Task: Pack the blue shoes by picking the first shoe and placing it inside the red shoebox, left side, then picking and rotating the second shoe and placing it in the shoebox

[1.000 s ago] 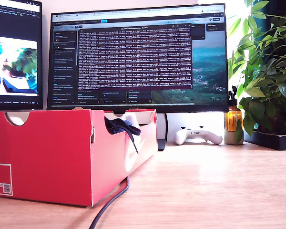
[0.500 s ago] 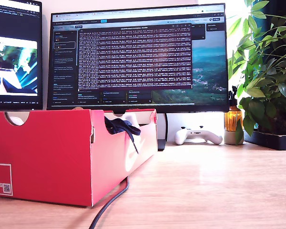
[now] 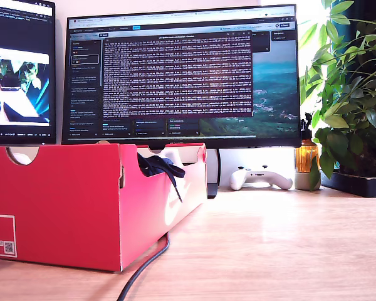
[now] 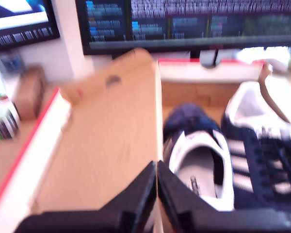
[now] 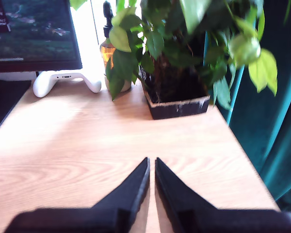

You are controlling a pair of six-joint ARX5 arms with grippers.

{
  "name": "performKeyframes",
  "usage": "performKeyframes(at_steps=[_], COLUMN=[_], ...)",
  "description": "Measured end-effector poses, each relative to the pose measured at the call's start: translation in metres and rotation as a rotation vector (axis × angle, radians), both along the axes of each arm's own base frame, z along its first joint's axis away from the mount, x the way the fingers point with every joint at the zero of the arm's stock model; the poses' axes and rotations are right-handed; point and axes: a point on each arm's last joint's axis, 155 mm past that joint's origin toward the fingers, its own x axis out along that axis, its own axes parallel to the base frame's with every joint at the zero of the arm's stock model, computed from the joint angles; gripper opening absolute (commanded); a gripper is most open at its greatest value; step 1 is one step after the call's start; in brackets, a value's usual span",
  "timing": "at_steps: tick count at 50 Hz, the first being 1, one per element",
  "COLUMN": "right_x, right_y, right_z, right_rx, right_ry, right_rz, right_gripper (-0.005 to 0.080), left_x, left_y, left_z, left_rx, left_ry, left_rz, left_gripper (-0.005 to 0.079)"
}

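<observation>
Shoes (image 4: 218,160), both inside the red shoebox (image 3: 69,207), lie just beyond my first hand (image 4: 156,167), pinched closed.

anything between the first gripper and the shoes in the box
Nothing visible. My first gripper, jaws closed, hangs above the open red cardboard shoebox, and both navy suede sneakers with white stripes lie uncovered inside; the box's tan flap lies beside them.
</observation>
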Motion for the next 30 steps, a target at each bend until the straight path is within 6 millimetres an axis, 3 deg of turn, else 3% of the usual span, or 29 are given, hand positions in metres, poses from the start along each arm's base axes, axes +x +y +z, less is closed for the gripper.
performKeyframes(at_steps=[9,16,19,24,30], right_x=[0.000,0.003,0.003,0.002,-0.003], right_y=[0.007,0.014,0.019,0.028,0.037], right_z=[0.025,0.031,0.024,-0.008,-0.047], right_rx=[0.004,0.000,0.000,-0.002,-0.001], right_ry=[-0.102,-0.148,-0.155,-0.119,-0.069], right_rz=[0.014,0.035,0.051,0.083,0.114], right_gripper=[-0.0001,-0.0001,-0.0001,-0.0001,-0.0001], left_x=[-0.004,-0.005,-0.007,-0.011,-0.015], left_y=[0.004,0.003,0.002,0.001,0.002], left_z=[0.020,0.009,-0.007,-0.034,-0.040], left_rx=[0.007,0.006,0.008,0.011,0.009], left_ry=[-0.097,-0.118,-0.097,-0.058,-0.082], left_rz=[0.036,0.033,0.030,0.026,0.026], left_gripper=[-0.0019,-0.0019,-0.0019,-0.0019,-0.0019])
